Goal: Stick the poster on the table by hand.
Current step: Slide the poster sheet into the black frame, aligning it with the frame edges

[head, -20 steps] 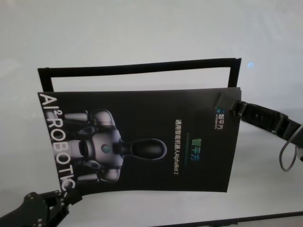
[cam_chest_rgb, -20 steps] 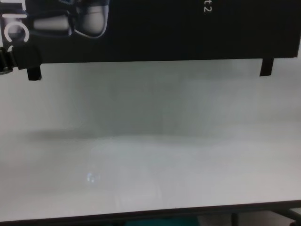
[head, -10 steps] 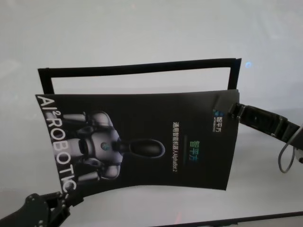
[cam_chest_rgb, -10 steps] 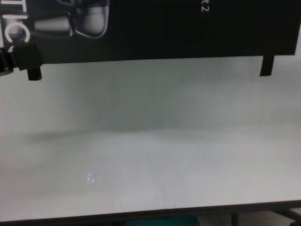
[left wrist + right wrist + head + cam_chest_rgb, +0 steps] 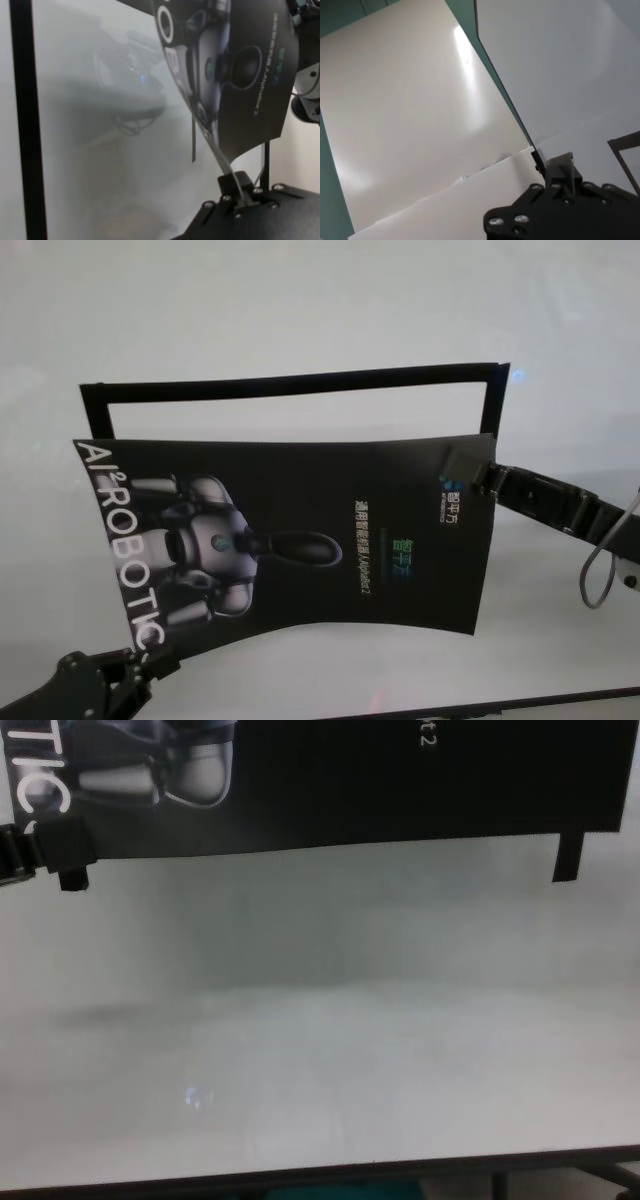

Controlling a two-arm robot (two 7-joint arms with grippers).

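Observation:
The poster [image 5: 300, 540], black and glossy with a grey-white robot and white lettering, hangs bowed above the white table [image 5: 300, 300]. My left gripper [image 5: 148, 662] is shut on its near left corner, below the "ROBOTIC" lettering. My right gripper [image 5: 482, 478] is shut on its far right corner. In the left wrist view the fingers [image 5: 239, 186] pinch the poster's thin edge [image 5: 215, 145]. The right wrist view shows the poster's pale back [image 5: 420, 125] running up to the right gripper [image 5: 554, 167]. The chest view shows the poster's near edge [image 5: 350, 780] and the left gripper [image 5: 35, 852].
Narrow black strips [image 5: 290, 382] form a three-sided frame on the table behind and under the poster. Their near ends [image 5: 568, 860] show in the chest view. The table's dark front edge [image 5: 320, 1178] runs along the near side. A grey cable [image 5: 598, 575] loops at my right wrist.
The poster has bowed more, and its near edge now curves upward in the middle. The right gripper has shifted slightly left and nearer. The left gripper has drawn a little nearer.

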